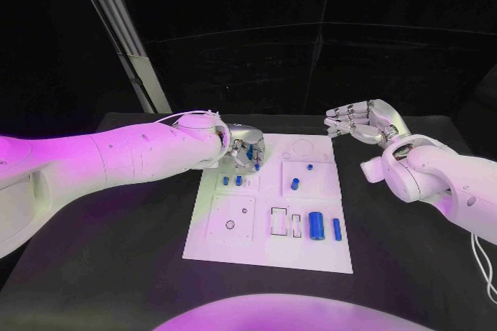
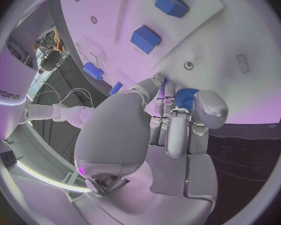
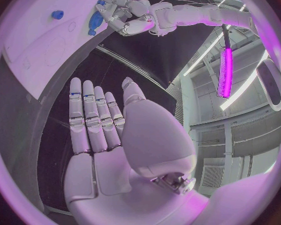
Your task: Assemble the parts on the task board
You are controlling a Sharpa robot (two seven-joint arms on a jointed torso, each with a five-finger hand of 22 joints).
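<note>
While the left hand pinches a small blue part over the white board's far left corner, the right hand waits flat and empty beside the board.
Judged best: lower it slowly, upright, over its hole; the part sits between the fingertips, just above the board; more blue parts lie nearer.

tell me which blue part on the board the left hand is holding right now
The blue part pinched in the left hand at the task board far-left corner; the other blue parts lie or stand free on the board.
</note>
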